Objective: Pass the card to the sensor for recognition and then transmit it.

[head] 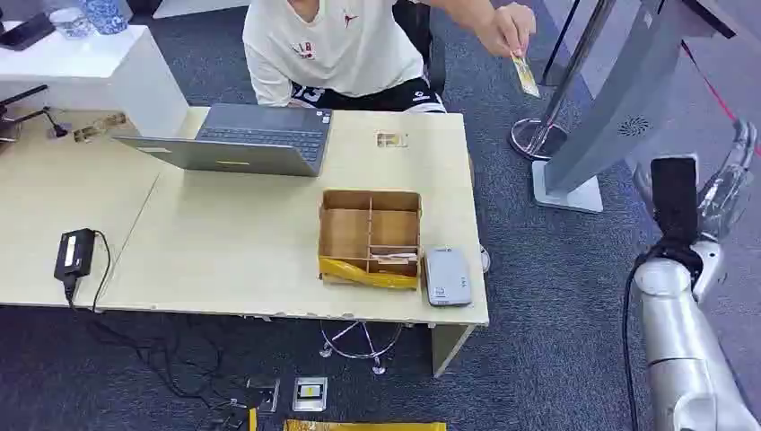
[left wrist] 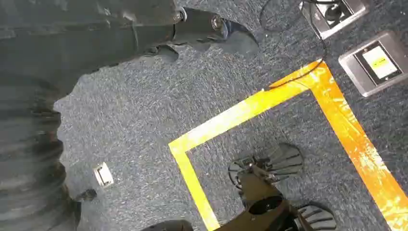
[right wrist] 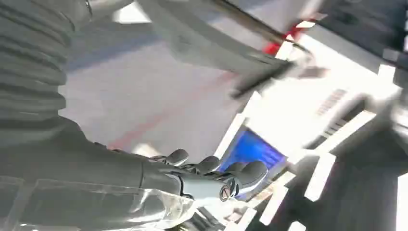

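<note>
A person behind the desk holds a yellowish card up in one hand, off the desk's far right corner. Another small card lies on the desk beyond a compartmented cardboard box. The grey sensor lies right of that box at the desk's near edge. My right hand is raised at the far right, beside the grey kiosk, well apart from the card; its fingers are stretched out and empty. My left hand hangs over the carpet, holding nothing.
A grey kiosk stand with a flat base rises right of the desk; a blue screen is beyond my right fingers. An open laptop and a black power brick sit on the desk. Yellow floor tape and floor sockets lie below.
</note>
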